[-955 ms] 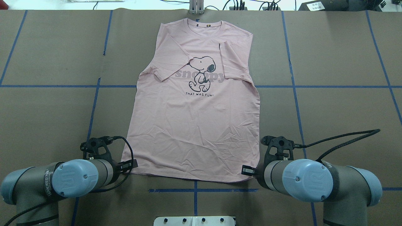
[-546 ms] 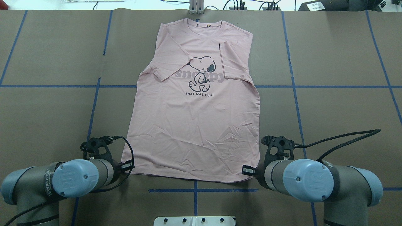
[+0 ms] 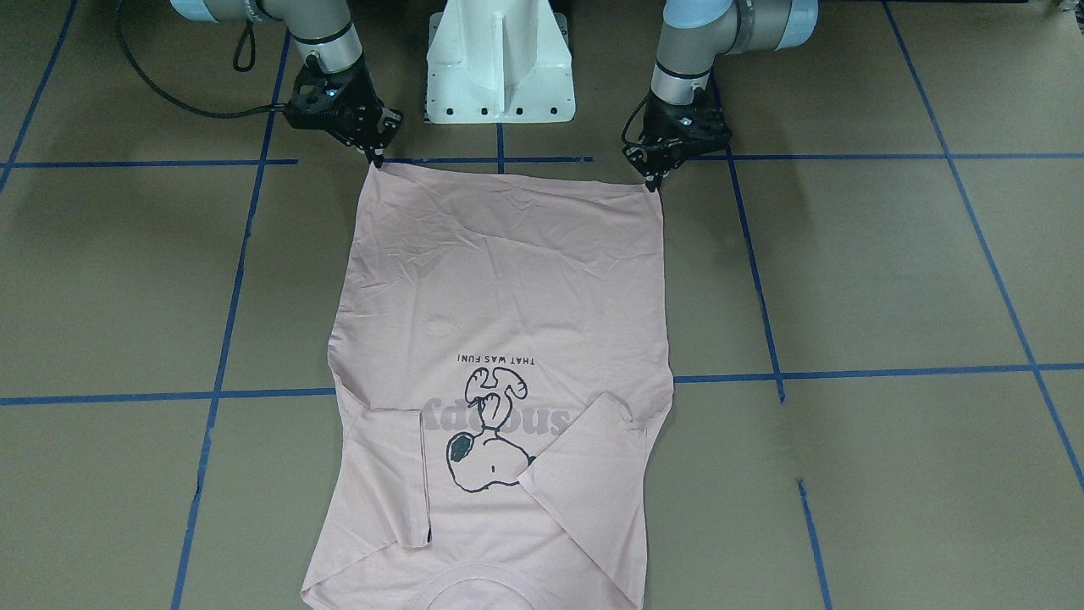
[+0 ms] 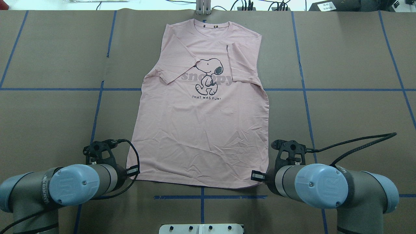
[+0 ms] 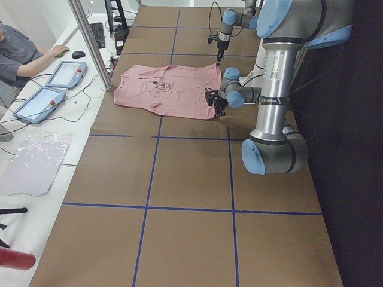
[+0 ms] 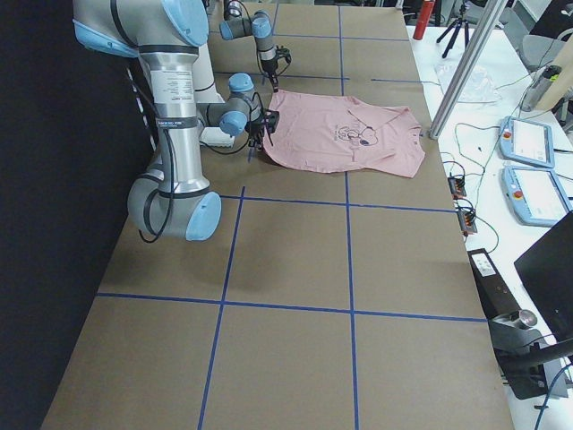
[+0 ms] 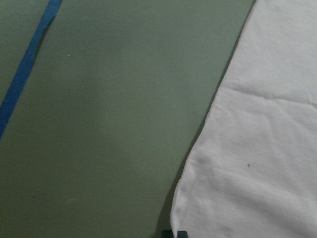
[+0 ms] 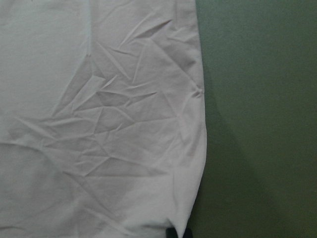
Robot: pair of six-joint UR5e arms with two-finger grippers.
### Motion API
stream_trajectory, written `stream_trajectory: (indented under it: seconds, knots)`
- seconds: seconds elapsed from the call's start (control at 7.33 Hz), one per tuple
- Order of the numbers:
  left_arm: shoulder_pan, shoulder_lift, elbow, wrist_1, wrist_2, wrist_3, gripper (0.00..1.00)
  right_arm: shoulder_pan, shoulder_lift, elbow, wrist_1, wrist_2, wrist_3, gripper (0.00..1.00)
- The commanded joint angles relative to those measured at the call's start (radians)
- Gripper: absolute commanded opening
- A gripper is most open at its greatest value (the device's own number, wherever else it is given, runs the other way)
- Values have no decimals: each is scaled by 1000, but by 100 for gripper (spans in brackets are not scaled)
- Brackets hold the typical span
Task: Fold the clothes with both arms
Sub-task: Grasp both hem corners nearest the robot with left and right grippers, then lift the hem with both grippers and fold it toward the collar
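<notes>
The T-shirt (image 4: 201,130) lies flat before the pedestal (image 3: 500,68), hem nearest it. The left gripper (image 3: 653,180) and right gripper (image 3: 373,158) each pinch a hem corner, jaws apparently closed. Lift both corners evenly, keeping the hem taut.

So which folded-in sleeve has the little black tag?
The sleeve on the robot's right, folded in straight; the tag sits on its hem. The left sleeve, lying diagonally, shows none.

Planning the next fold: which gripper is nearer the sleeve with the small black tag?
Right. The right gripper is at the hem corner on the tagged sleeve's side. The left gripper is at the opposite hem corner, across the T-shirt.
</notes>
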State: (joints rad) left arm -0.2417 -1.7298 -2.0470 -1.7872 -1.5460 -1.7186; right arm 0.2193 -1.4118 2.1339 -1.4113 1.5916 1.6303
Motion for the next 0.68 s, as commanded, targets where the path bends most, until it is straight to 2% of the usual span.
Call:
stream_trajectory:
  seconds: [0.0,0.27,0.41,0.55]
  knots:
    - [-5,9,-122,46,-2,2,0,6,-70,73,0,7,-1,0]
    - [54,3,-247,155,-5,-13,0,-29,-130,156,-6,42,-1,0]
    - [115,1,-263,160,-5,-69,0,-84,-162,187,-8,47,0,0]
    - [128,-5,-294,172,-9,-71,0,-156,-188,225,-8,42,16,0]
